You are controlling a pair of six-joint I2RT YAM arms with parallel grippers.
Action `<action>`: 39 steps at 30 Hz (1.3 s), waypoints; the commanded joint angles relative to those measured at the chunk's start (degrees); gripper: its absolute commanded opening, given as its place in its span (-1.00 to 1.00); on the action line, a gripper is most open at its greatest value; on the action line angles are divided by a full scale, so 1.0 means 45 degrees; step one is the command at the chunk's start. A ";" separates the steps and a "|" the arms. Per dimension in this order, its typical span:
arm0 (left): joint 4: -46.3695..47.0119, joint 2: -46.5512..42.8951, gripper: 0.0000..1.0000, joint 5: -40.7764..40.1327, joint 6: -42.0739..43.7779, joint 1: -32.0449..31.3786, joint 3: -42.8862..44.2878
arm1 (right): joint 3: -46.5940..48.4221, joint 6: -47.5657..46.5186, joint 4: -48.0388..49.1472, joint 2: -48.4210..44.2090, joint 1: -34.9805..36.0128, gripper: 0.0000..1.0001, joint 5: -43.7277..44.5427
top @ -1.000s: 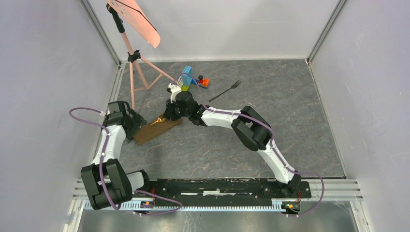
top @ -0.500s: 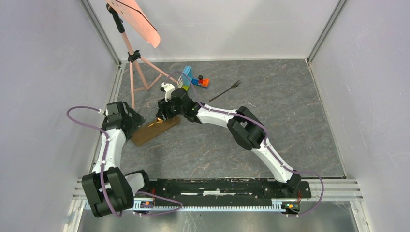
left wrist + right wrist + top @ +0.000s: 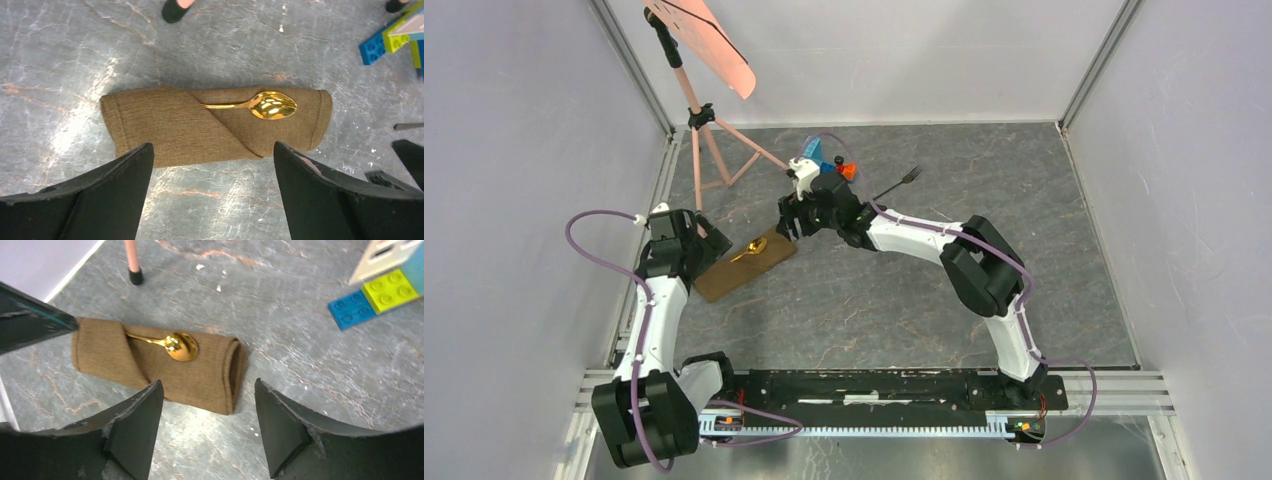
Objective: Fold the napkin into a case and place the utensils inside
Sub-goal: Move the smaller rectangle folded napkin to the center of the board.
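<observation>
- One brown napkin (image 3: 165,125) lies folded into a long flat case on the grey marbled table (image 3: 1044,210), on its left side.
- One gold spoon (image 3: 252,105) sits in it. Its handle is tucked under the diagonal fold and its bowl lies bare on the cloth.
- One dark fork (image 3: 892,185) lies bare on the table, well apart from the napkin, towards the back.
- The left gripper (image 3: 212,150) hangs over the napkin's left end, jaws spread wide with nothing between them.
- The right gripper (image 3: 208,385) hovers just off the napkin's rolled end, jaws released and parted, gripping nothing.
- A cluster of coloured toy blocks (image 3: 352,310) stands near the back. The right wrist covers part of it from above, so the count cannot be told.
- In the top view the right arm's wrist stands between napkin and fork.
- One pink tripod (image 3: 699,120) stands at the back left, with one foot near the napkin.
</observation>
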 commanded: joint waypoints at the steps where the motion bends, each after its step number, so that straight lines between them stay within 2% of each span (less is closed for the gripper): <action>1: 0.0915 -0.0297 0.90 0.0797 0.0873 -0.0379 0.0063 | -0.0714 0.0463 0.0970 0.0286 -0.0251 0.40 -0.0636; 9: 0.1716 -0.0262 0.90 0.2248 0.0952 -0.0924 -0.0216 | -0.0258 0.1254 0.1405 0.1523 -0.0231 0.31 -0.1181; 13: 0.1879 -0.0332 0.88 0.2565 0.0991 -0.1046 -0.0187 | -0.0361 0.1401 0.1368 0.1769 -0.0127 0.17 -0.0836; 15: 0.1950 -0.0362 0.87 0.2706 0.0982 -0.1067 -0.0185 | -0.0536 0.1490 0.1452 0.1789 -0.0070 0.01 -0.0718; 20: 0.2112 -0.0371 0.84 0.3004 0.0976 -0.1078 -0.0222 | -0.1333 0.1958 0.2036 0.1484 0.0047 -0.61 -0.0684; 23: 0.2147 -0.0389 0.83 0.3151 0.0963 -0.1088 -0.0218 | -0.2405 0.2532 0.2522 0.0830 0.0110 -0.83 -0.0336; 26: 0.2160 -0.0399 0.82 0.3201 0.0952 -0.1105 -0.0220 | -0.4075 0.3267 0.3376 -0.0266 0.0323 -0.89 0.0209; 30: 0.2190 -0.0351 0.79 0.3312 0.0952 -0.1116 -0.0240 | -0.6123 0.3887 0.4067 -0.1694 0.0749 -0.84 0.1213; 34: 0.2268 -0.0360 0.78 0.3588 0.0920 -0.1121 -0.0196 | -0.6822 0.3988 0.3523 -0.2648 0.0848 -0.55 0.1411; 38: 0.2345 -0.0433 0.78 0.4138 0.1027 -0.1154 -0.0127 | -0.6766 0.1628 0.1638 -0.3773 0.0524 0.18 0.1899; 39: 0.2441 -0.0445 0.78 0.4406 0.1049 -0.1160 -0.0135 | -0.6634 0.0709 0.1052 -0.4019 0.0364 0.30 0.2174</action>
